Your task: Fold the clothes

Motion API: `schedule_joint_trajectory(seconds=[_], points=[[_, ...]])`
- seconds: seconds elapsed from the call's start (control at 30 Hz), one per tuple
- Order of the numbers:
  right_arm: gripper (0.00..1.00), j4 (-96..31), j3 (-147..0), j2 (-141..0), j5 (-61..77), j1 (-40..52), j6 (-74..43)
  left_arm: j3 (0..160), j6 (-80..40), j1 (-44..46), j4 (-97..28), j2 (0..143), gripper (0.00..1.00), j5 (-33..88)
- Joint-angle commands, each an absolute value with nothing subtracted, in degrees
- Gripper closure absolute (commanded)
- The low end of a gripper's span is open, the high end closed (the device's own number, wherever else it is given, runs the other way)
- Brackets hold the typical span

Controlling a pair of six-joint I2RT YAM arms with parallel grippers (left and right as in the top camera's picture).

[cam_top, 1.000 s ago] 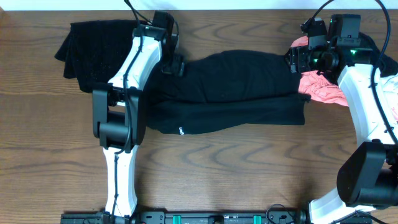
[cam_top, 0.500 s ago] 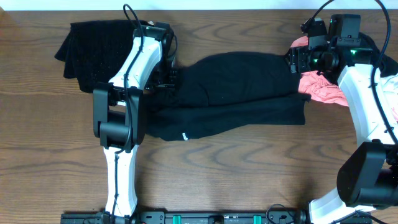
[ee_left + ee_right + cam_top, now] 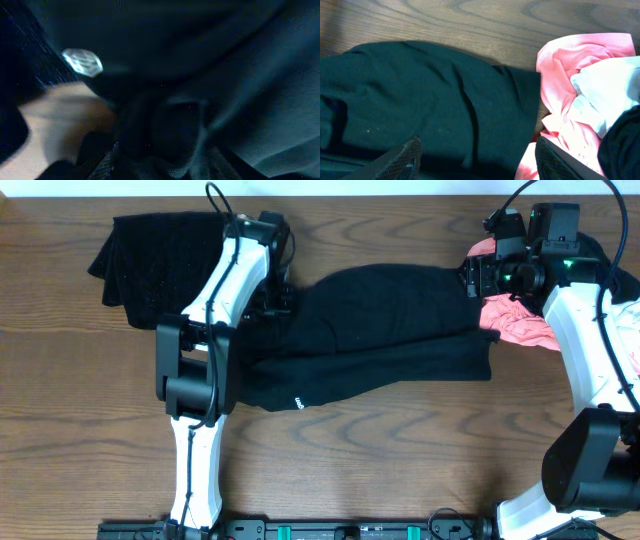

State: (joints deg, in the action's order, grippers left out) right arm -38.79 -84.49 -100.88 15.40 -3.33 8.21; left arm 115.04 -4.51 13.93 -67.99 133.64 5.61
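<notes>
From the near tabletop (image 3: 400,470) edge the left arm (image 3: 215,320) reaches away, its left end effector (image 3: 277,298) sunk into the black shirt's (image 3: 390,330) left end (grip unclear, all dark cloth). The shirt's logo (image 3: 297,402) has slid nearer than before. The right end effector (image 3: 480,160), fingers spread, sits over the shirt's far right corner, with a pink garment (image 3: 570,75) beside it.

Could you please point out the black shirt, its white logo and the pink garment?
black shirt (image 3: 390,330), overhead view, its middle.
white logo (image 3: 297,402), overhead view, the print itself.
pink garment (image 3: 560,60), right wrist view, upper fold.
</notes>
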Motion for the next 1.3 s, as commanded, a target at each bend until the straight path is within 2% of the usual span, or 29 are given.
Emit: schedule_joint_trajectory(seconds=[0.0, 0.5, 1.27], points=[[0.3, -38.94, -85.65, -101.38, 14.76, -2.66, 9.1, 118.58, -5.02, 13.72, -66.81, 132.6, 0.44, 5.32], [0.3, -39.27, -85.58, -105.36, 15.29, -2.28, 9.08, 118.19, -6.87, 9.37, -50.7, 132.92, 0.43, 4.51], [0.3, -37.91, -85.58, -105.41, 15.27, -1.8, 9.08, 117.08, -7.84, 9.08, -50.39, 138.41, 0.43, 7.53]])
